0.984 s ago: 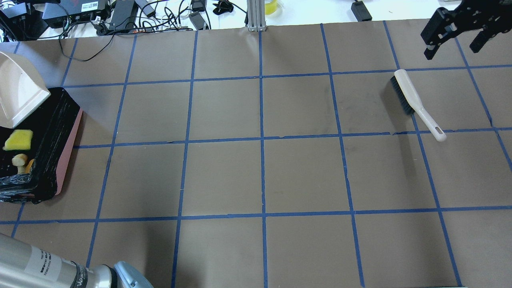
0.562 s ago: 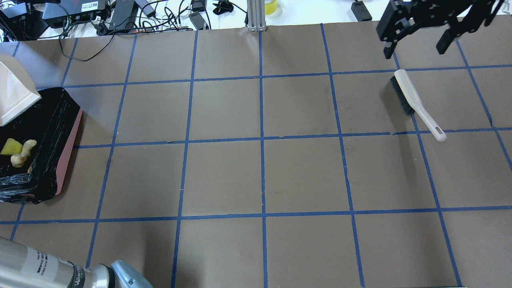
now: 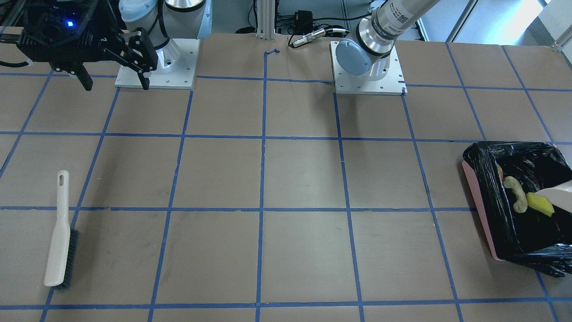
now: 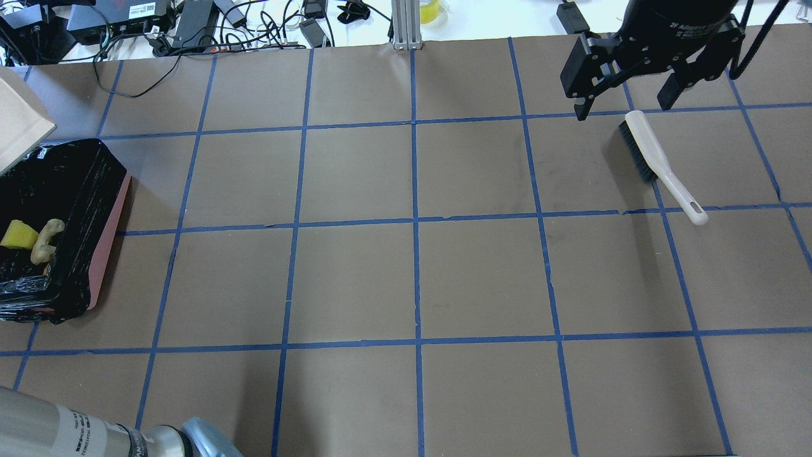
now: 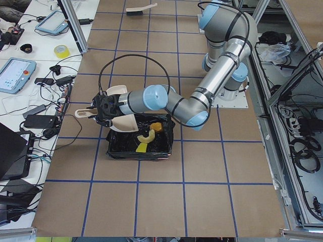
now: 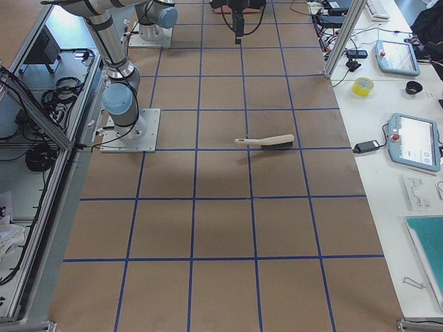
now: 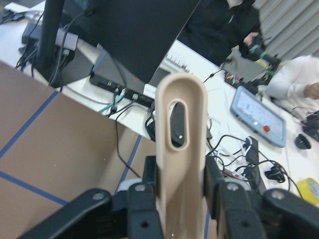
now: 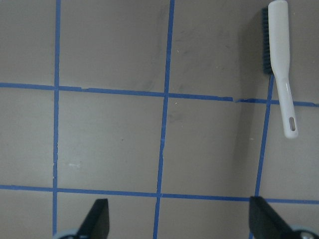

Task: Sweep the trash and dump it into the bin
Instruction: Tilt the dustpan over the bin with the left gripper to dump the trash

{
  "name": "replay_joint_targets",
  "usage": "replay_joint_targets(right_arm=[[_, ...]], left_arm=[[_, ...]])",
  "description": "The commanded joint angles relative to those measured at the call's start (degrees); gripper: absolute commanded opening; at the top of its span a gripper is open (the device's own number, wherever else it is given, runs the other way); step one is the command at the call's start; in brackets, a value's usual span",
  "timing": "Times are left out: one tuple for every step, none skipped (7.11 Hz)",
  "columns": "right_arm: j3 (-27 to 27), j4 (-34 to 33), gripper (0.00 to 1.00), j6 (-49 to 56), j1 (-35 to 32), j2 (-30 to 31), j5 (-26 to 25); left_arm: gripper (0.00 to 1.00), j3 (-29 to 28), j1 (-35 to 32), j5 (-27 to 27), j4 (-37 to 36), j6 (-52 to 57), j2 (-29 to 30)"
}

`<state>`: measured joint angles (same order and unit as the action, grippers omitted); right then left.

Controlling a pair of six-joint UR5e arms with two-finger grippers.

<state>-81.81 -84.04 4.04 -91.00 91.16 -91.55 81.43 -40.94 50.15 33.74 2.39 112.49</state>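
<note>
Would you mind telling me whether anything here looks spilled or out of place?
Nothing stands out. The trash lies inside the bin, none on the table. The brush lies on the table, clear of the open right gripper; the left gripper holds the dustpan by its handle.

Table (image 4: 355,279) is wrapped in brown paper, with blue tape (image 4: 415,222) gridding it into big squares. In the overhead view there's an aluminium post (image 4: 406,25) at 12 o'clock just past the far edge. Over toward 11 o'clock, a tangle of black cables (image 4: 254,25) and power bricks (image 4: 193,19) sits on a white surface. From the right-end camera, a white side bench (image 6: 415,97) runs down the 3 o'clock side with a teach pendant (image 6: 414,140) on it, and a yellow tape roll (image 6: 363,86) at about 2. Lighting's even, shadows soft.
</note>
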Motion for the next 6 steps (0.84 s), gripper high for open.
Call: replay_joint_targets(right_arm=[[-1.16,-5.14,1.0,6.64,0.56,0.33,-0.03],[-1.07,-5.69,1.0,7.9,2.22,0.16,-0.03],[-0.99,-5.69,1.0,8.09,4.32,0.16,1.45],[-0.99,-5.52,1.0,8.09,4.95,0.16,2.16],[-1.16,-5.52,1.0,8.01,4.87,0.24,2.17],[-1.42,-5.52,1.0,7.4,4.79,0.33,2.0]], left_arm=[[0.0,0.57,-11.9,21.73,0.62,-10.76,-3.93],[0.0,1.1,-18.84,32.01,1.49,-16.83,-4.9],[0.0,1.19,-25.35,41.94,5.33,-26.55,-5.0],[0.0,1.19,-29.94,47.96,10.59,-35.95,-4.13],[0.0,1.45,-31.2,48.19,13.86,-43.62,-2.99],[0.0,1.89,-31.65,47.76,17.55,-52.13,-1.5]])
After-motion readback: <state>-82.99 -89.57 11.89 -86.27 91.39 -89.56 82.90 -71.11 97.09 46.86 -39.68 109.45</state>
